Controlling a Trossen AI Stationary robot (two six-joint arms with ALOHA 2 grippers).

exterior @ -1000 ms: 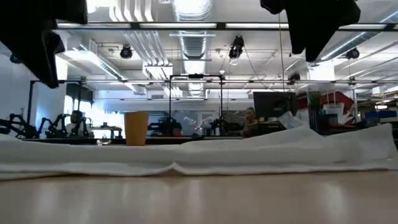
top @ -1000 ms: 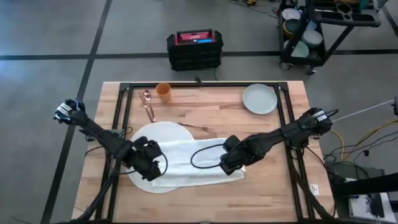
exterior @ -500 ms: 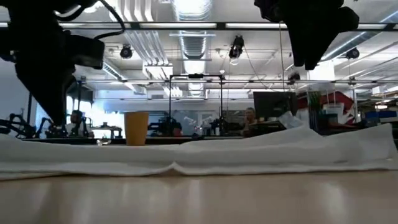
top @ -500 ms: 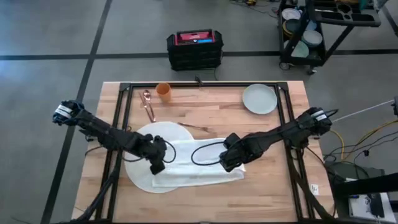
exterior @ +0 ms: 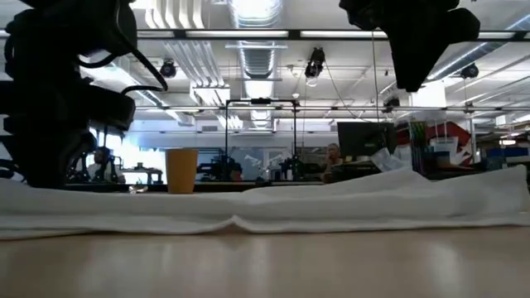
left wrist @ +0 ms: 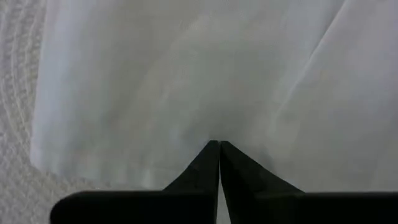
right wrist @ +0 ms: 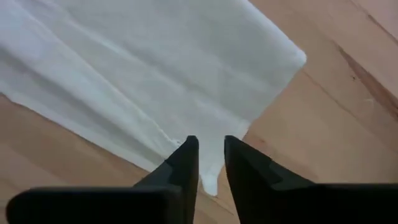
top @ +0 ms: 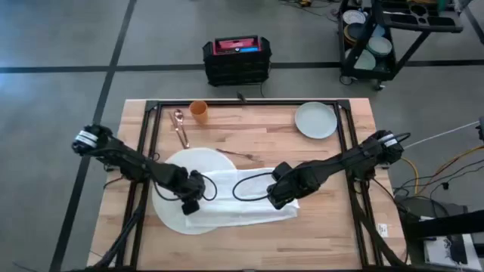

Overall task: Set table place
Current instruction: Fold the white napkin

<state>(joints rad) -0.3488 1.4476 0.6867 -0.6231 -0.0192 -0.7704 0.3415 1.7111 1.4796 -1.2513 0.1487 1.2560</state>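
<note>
The round white mat (top: 178,162), the place, lies at the near left of the wooden table (top: 257,136). A folded white cloth (top: 242,200) lies across the mat's right half and onto the wood. My left gripper (left wrist: 219,144) is shut, its tips down at the cloth's left end, over the mat (left wrist: 15,93). My right gripper (right wrist: 210,144) hangs above the cloth's right end (right wrist: 273,56), its fingers a narrow gap apart and touching nothing. The pale plate (top: 315,119) sits at the far right. My left gripper comes from above, pointing down, and its shut fingertips (left wrist: 214,149) meet the top of the cloth near its left end (left wrist: 186,124). Faint creases run toward the tips. Whether any cloth is caught between the fingers, I cannot tell. The cloth lies flat on the mat.
An orange cup (top: 198,109) and a copper spoon (top: 180,127) stand at the far left, and a slim piece of cutlery (top: 236,154) lies just beyond the mat. A black frame rail (top: 242,103) runs around the table. Bare wood lies in the middle and along the near edge.
My left gripper has gone toward the table's right edge and come down, from well above the mat's near-left part onto the cloth's left end. The cloth has kept its place.
</note>
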